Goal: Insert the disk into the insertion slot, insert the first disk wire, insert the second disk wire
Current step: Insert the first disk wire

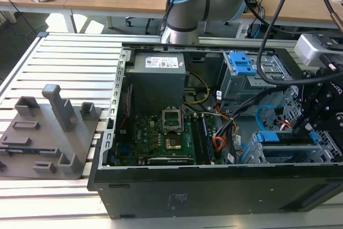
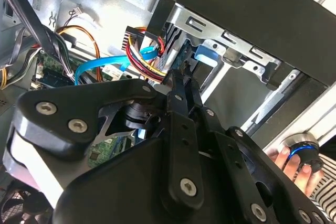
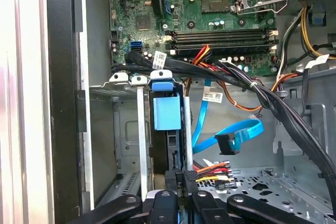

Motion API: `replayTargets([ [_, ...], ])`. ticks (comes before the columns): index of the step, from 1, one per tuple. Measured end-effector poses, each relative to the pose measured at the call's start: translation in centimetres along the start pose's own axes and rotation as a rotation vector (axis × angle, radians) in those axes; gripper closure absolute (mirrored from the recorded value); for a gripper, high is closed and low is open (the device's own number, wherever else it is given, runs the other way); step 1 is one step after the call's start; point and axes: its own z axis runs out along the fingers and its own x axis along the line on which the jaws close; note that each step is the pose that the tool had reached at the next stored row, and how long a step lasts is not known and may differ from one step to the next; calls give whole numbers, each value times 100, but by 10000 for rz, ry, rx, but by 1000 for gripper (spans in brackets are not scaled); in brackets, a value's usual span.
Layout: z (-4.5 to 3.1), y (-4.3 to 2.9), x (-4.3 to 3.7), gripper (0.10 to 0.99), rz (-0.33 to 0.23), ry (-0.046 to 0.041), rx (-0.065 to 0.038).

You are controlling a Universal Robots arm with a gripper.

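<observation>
The disk [image 1: 268, 138], blue-framed, sits in the insertion slot [image 1: 252, 155] at the exterior view's lower right. The claw [image 2: 180, 80], fingers pinched almost together, grips the black plug of the first disk wire [image 3: 210, 170] at the disk's end. The second disk wire [image 3: 236, 132] loops nearby. The arm [image 1: 185, 4] arches in from the top centre.

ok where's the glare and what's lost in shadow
Exterior view: the table glares white and the case interior is dim. First wrist view: table beside the case blown out white, motherboard evenly lit. Second wrist view: the end effector is dark against bright case metal.
</observation>
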Motion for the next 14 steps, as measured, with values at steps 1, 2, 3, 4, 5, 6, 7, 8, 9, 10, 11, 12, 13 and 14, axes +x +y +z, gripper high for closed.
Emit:
replayTargets([
  [1, 1, -1, 1, 914, -1, -31, -3],
  [2, 2, -1, 0, 914, -1, -60, -6],
  [3, 4, -5, 0, 914, -4, -78, -11],
  [4, 6, -8, -1, 914, -5, -93, -16],
  [5, 8, -10, -1, 914, -5, -95, -19],
  [6, 8, -13, -1, 914, -4, -93, -22],
  [7, 9, -15, -1, 914, -5, -92, -24],
  [8, 10, -17, -1, 914, -4, -92, -26],
  [9, 14, -20, -1, 914, -5, -90, -31],
  [10, 22, -21, -1, 914, -5, -93, -32],
  [11, 36, -21, -2, 914, -5, -91, -34],
  [12, 43, -22, -2, 914, -6, -90, -34],
  [13, 51, -22, -2, 914, -5, -90, -34],
  [14, 75, -23, -3, 914, -6, -85, -33],
])
